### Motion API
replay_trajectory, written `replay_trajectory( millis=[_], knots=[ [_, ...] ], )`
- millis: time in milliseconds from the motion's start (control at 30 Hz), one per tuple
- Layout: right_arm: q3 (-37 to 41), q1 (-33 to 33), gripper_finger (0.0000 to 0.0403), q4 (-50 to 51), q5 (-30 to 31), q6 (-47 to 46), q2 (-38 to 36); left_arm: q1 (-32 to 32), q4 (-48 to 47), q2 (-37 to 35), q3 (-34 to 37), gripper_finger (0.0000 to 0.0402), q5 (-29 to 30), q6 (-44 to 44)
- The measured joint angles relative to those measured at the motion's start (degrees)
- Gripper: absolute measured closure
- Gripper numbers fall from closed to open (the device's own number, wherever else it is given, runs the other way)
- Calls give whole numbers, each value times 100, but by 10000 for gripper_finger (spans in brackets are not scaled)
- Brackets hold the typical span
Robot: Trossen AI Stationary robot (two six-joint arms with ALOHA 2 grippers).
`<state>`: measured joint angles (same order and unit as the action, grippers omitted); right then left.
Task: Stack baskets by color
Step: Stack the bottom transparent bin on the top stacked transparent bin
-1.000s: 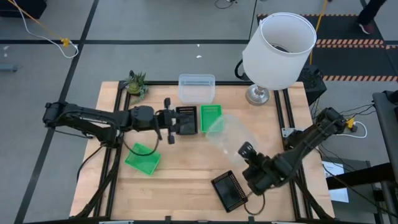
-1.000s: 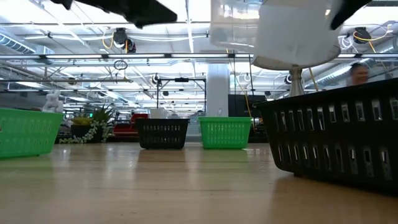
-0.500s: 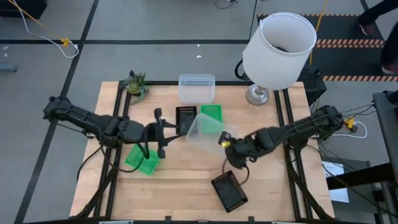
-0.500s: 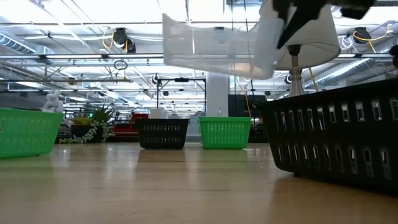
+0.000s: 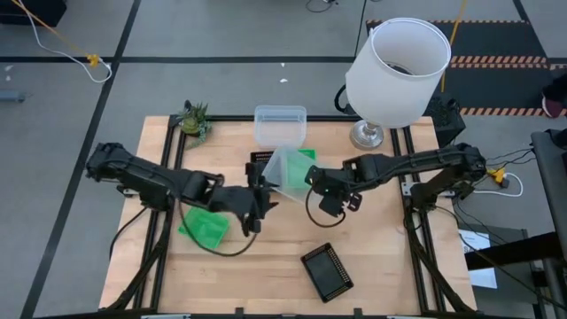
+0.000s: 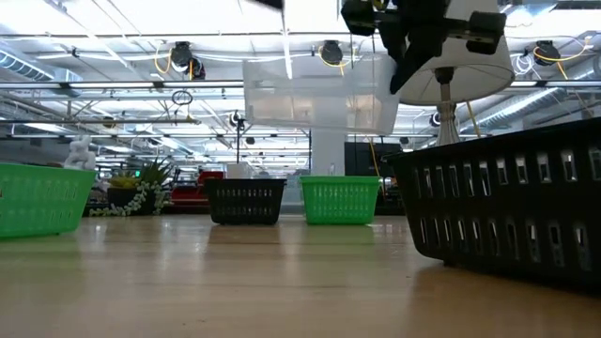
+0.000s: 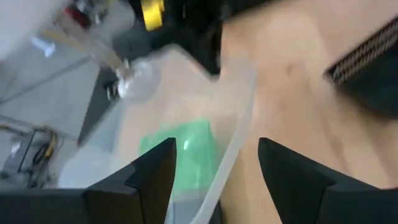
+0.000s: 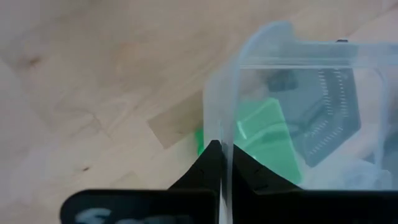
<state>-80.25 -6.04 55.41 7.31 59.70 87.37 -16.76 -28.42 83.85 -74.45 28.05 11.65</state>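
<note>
My right gripper (image 5: pixel 310 179) is shut on a clear basket (image 5: pixel 285 168) and holds it in the air over the table's middle. Below it, a black basket (image 5: pixel 262 159) and a green basket (image 5: pixel 306 156) sit side by side on the table. My left gripper (image 5: pixel 264 197) is open at the clear basket's near left side. In the left wrist view its fingers (image 7: pixel 152 177) stand on either side of the basket's rim (image 7: pixel 239 134) without touching it. A second clear basket (image 5: pixel 280 125) rests at the far edge. Another green basket (image 5: pixel 205 227) lies near left and another black basket (image 5: pixel 326 271) near right. My right gripper pinches the clear basket's wall (image 8: pixel 219 127) at its right end, one finger inside and one outside. The fingers slant down from the table's right. The basket hangs clear of the table, roughly level with its open side up (image 6: pixel 319 94).
A big white lampshade (image 5: pixel 396 60) on a metal foot stands at the far right corner. A small green plant figure (image 5: pixel 194 120) stands at the far left. Bare wood lies open along the near edge between the near green and near black baskets.
My right gripper has carried the clear basket from the near right toward the table's middle, and the basket now hangs over the black and green pair. My left gripper has drawn back from beside the black basket toward the near edge and turned toward the clear basket.
</note>
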Motion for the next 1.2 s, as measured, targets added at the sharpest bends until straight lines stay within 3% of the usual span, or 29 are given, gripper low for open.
replay_trajectory(
  millis=[400,667,900,1067,1200],
  knots=[
    [0,2,403,-225,2,216,0,609,-788,430,1,187,-606,18],
    [0,4,403,-498,5,400,0,798,-1125,617,11,269,-881,284],
    [-1,6,403,-506,50,138,-2,807,-1173,654,5,383,-956,641],
    [0,4,390,-636,43,-543,-2,811,-1183,656,9,387,-902,644],
    [0,1,358,-779,154,-1294,-2,849,-1226,654,9,394,-879,664]
  ],
)
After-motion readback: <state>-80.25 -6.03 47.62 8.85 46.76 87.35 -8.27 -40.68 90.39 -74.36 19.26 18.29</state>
